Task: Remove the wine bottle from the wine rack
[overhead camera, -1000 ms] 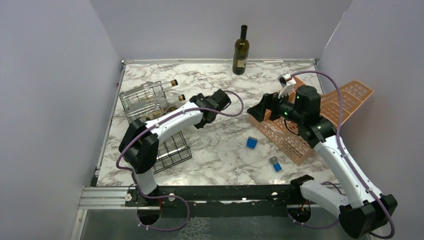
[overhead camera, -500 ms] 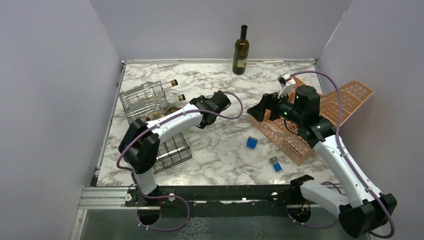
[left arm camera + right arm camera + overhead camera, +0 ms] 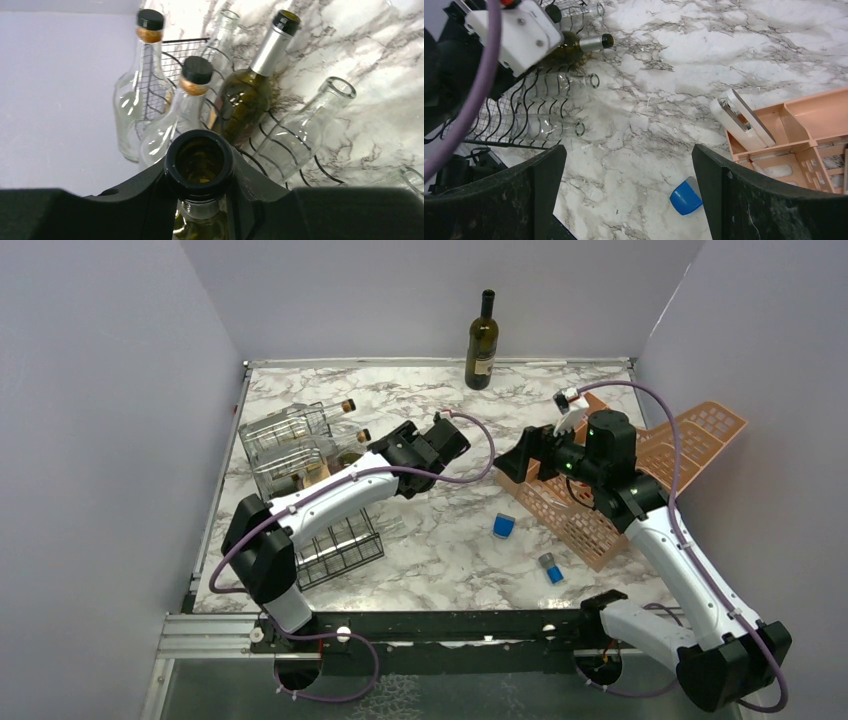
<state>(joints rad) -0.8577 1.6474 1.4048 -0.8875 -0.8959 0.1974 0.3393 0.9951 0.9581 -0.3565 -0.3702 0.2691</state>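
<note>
**Left jaws grip the bottle neck at the rack's open end**

The left jaws are clenched on the neck of the wine bottle (image 3: 200, 162), just under its lip, with the open mouth facing back toward the wrist camera. The grip looks well chosen. The neck is the part that pokes out of the rack (image 3: 170, 60), it is slim enough to fit between the jaws, and the thick lip would act as a stop against slipping during a pull. The bottle's body runs away beneath the jaws and is hidden, so it cannot be told whether it has cleared its slot.

Beyond the jaws lie the rack's other bottles, necks outward: corked bottles (image 3: 192, 95), a foil-capped bottle (image 3: 252, 92) and an open clear bottle (image 3: 305, 125). They crowd close, so a straight draw along the slot seems wise.

The right jaws are released with nothing between them, hanging over the worktop (image 3: 724, 45). A blue piece (image 3: 686, 196) lies near them and the organizer (image 3: 804, 125) is off to one side. They are probably held there to leave the withdrawal path free.
</note>
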